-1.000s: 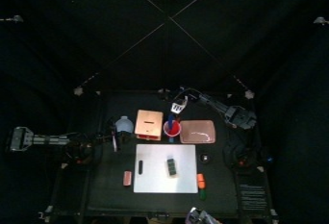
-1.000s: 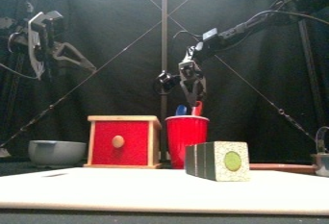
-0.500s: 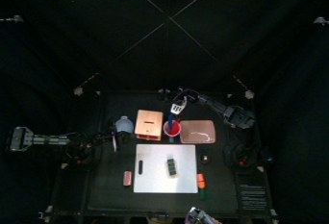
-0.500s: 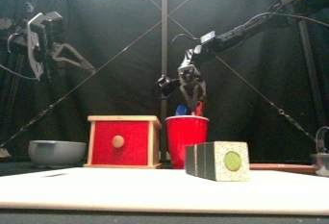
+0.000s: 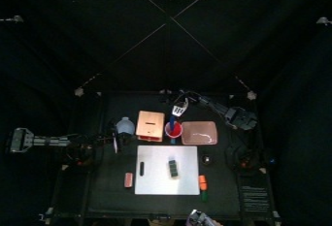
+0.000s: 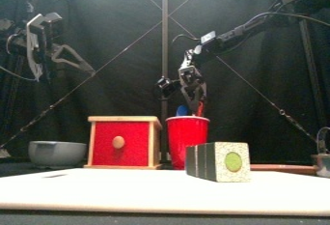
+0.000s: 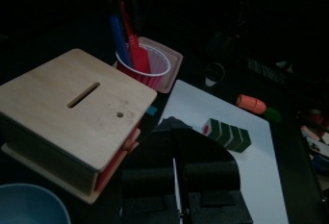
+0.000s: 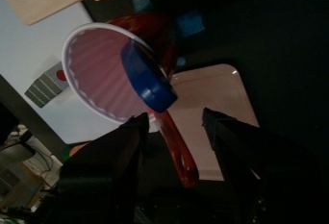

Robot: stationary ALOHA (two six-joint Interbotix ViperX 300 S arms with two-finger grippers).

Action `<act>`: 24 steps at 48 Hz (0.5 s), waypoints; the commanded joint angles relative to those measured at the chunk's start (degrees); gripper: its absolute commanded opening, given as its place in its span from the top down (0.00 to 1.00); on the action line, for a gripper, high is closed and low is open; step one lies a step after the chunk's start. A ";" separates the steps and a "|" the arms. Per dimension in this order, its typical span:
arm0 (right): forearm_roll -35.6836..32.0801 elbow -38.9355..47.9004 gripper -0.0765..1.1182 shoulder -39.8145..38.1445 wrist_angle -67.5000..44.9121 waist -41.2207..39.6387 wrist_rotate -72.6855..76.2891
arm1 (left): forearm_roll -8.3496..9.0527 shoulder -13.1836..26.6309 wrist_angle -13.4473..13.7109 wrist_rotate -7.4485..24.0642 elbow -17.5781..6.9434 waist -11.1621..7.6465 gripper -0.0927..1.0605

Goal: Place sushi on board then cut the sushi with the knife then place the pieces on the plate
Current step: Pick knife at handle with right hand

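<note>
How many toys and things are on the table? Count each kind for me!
Toy knives: 2 (blue knife, red knife)
Red cup: 1
Wooden box: 1
Blue-grey bowl: 1
White cutting board: 1
Pink tray: 1
Sushi roll: 1
Small orange toy foods: 2
Small round dark container: 1
Total: 11

Booth closed in by black cloth. The back curtain (image 6: 123, 26) hangs behind the right tool (image 6: 191, 98) in long soft folds and catches only faint light on the fold ridges. The left curtain (image 5: 39, 84) and the right curtain (image 5: 296, 94) hang well out to either side of the tool, both near featureless. The counter (image 5: 155, 204) lies below the tool and runs forward of it: small, black, matt, a shade paler than the cloth. The joins between back and side curtains are possibly corners, too dark to tell.
</note>
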 commanded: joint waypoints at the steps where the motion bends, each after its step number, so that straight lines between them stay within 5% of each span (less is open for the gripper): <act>1: 0.18 -0.62 0.29 -1.58 0.09 0.00 -0.09 | 0.09 0.09 -0.26 0.00 -0.62 0.18 0.94; 24: 0.62 -0.79 0.67 -1.76 0.09 0.35 0.00 | 0.00 0.09 -0.26 0.00 -0.53 0.18 0.94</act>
